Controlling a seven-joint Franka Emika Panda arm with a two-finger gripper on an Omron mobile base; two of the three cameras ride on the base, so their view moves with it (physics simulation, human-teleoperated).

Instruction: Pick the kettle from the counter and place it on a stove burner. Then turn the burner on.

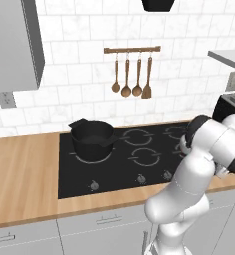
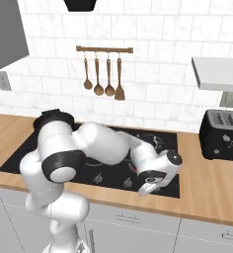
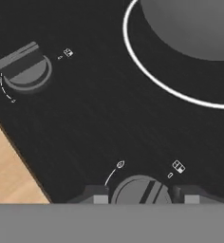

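Long wooden bench (image 1: 20,169) is carrying a black cooktop (image 1: 119,169) set into it. White arm is bending low over the cooktop's front right edge. Black pot (image 1: 92,137) is sitting on the left burner and isn't part of the task. Black toaster (image 2: 222,133) is sitting on the bench to the right, well apart from the work.

Kettle (image 3: 194,23) is showing in the hand view as a pale grey rounded body inside a white burner ring (image 3: 147,78), so it is looking like it is off the bench and on a burner. In the base views the arm is covering that spot, so I can't confirm it there.

Gripper (image 3: 141,197) is pointing down at the front knob row. Its fingers (image 3: 97,195) are straddling one round stove knob (image 3: 140,190), one tip on each side and very close to it. Whether they are clenching the knob or just bracketing it, I cannot tell. A second knob (image 3: 23,69) is lying further along the row, untouched.

Progress, as a judgement: the pick and place part is looking done. The burner part is under way. No glow is showing on the ring, so the burner is probably not on yet. Gripping and twisting the knob is what's left.
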